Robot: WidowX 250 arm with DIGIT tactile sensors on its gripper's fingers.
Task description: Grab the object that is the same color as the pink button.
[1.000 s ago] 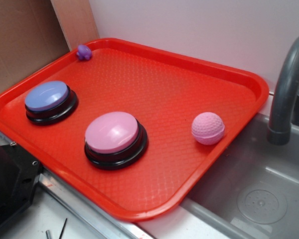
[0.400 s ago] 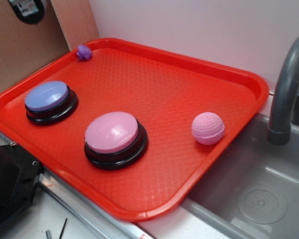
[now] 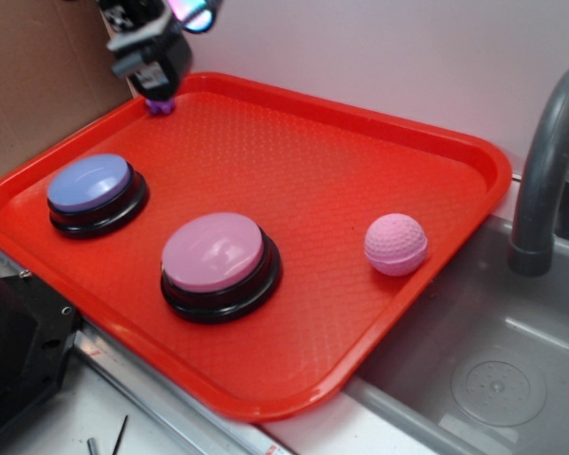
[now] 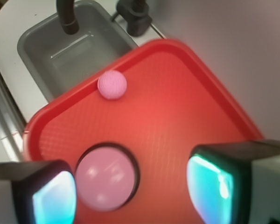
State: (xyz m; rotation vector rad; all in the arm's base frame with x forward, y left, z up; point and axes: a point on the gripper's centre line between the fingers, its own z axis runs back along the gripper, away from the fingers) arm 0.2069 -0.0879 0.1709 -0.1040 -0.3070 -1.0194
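Pink ball [image 3: 395, 244] sits free on red tray [image 3: 474, 152], near the rim beside the sink [image 3: 493, 379]; pink button [image 3: 213, 252] mid-tray. Claw [image 3: 157, 66] high at the far corner, above the purple toy [image 3: 159, 105], well apart from ball. Wrist view: jaws spread wide, nothing held. Risks: closing on the toy by mistake; a nudged ball could roll, perhaps over the rim into the sink.

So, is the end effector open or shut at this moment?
Open. In the wrist view the end effector shows its two fingers wide apart, with the pink button visible between them and nothing held.
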